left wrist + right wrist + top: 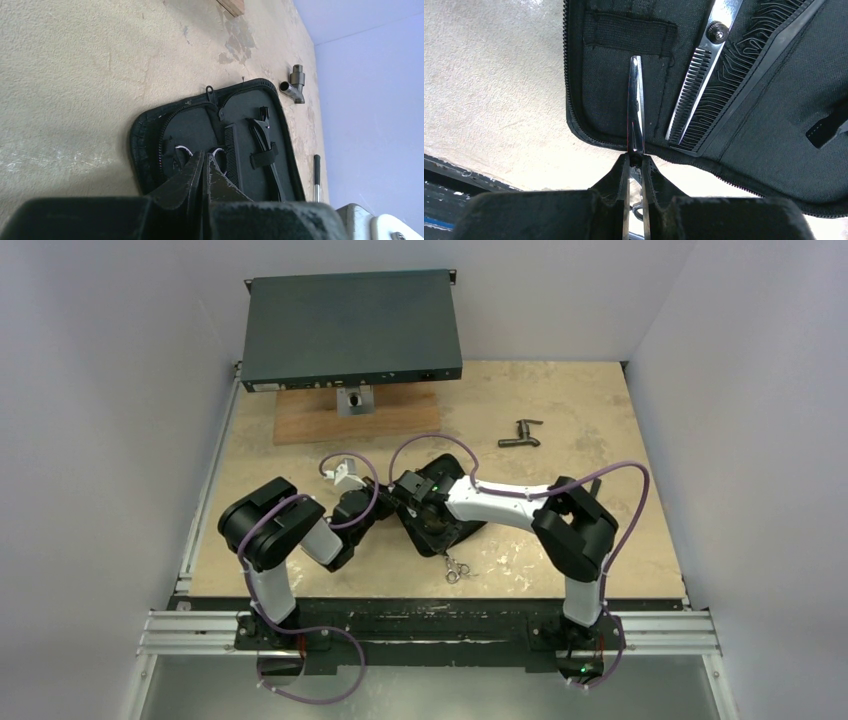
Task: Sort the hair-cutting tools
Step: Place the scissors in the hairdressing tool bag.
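Right claw (635, 162) is pinching the silver scissors (636, 100), blades pointing ahead at the case (774, 125) strap (629, 32); best keeping them straight, sliding slowly under it. Left claw (204, 167) is sitting pressed together, case just ahead

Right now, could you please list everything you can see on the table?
case: one, black, unzipped, centre
scissors: one, silver, in right pincer, blades over case
thinning shears: one, silver, in case
comb: one, black, in case
clip: one, black, under case strap
T-shaped fitting: one, dark, far right
tool handle: one, black and silver, right of case
flat box: one, dark grey, on board
wooden board: one, brown, far edge
left pincer: one, black, shut, over case
right pincer: one, black, shut on scissors
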You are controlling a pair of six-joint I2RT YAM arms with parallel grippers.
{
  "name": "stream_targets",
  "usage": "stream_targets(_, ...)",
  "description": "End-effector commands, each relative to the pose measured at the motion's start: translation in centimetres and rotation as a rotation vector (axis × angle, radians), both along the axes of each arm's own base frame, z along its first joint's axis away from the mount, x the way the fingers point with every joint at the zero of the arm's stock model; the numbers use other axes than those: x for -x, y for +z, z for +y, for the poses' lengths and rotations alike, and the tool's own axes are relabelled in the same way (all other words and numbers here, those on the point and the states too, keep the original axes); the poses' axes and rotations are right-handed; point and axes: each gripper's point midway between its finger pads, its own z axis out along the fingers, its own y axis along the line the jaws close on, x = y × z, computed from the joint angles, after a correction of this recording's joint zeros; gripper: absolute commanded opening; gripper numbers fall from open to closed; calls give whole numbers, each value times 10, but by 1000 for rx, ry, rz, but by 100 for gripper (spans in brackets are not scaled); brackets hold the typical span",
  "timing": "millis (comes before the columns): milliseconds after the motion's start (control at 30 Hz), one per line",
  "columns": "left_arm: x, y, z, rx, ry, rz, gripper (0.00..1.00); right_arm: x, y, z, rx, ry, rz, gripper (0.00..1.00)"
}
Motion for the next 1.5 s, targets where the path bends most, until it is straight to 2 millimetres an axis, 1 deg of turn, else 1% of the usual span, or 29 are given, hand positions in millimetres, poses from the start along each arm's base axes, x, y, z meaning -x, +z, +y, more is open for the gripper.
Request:
stream_targets(0, -7, 17, 2, 49, 27, -66, 0, -5, 3, 13, -19, 31, -2, 0)
stream_targets(67, -7, 16, 3, 48, 29, -64, 0, -2, 0, 15, -24, 35, 19, 0)
stream_targets(233, -5, 13, 3, 51, 29, -62, 0, -6, -1, 19, -17, 31, 18, 0)
stream_targets(467, -5, 9, 3, 48, 26, -59, 0, -20, 1, 31, -47, 5, -2, 0)
stream_targets(667, -3, 4, 1, 48, 19, -57, 0, -32, 4, 35, -86, -41, -10, 0)
stream_targets(867, -2, 0, 0, 39, 16, -53, 0, -45, 10, 39, -132, -87, -27, 0)
stream_targets(967, -1, -1, -2, 35, 10, -52, 0, -51, 17, 46, -173, -100, -24, 0)
stream_targets(1100, 0, -4, -4, 31, 6, -50, 0, -62, 23, 47, -191, -116, -38, 0)
stream_targets(1233, -1, -6, -6, 26, 2, -49, 0, -66, 27, 53, -219, -121, -26, 0)
stream_targets(1467, 0, -7, -6, 19, 1, -47, 0, -64, 21, 50, -226, -123, -7, 0)
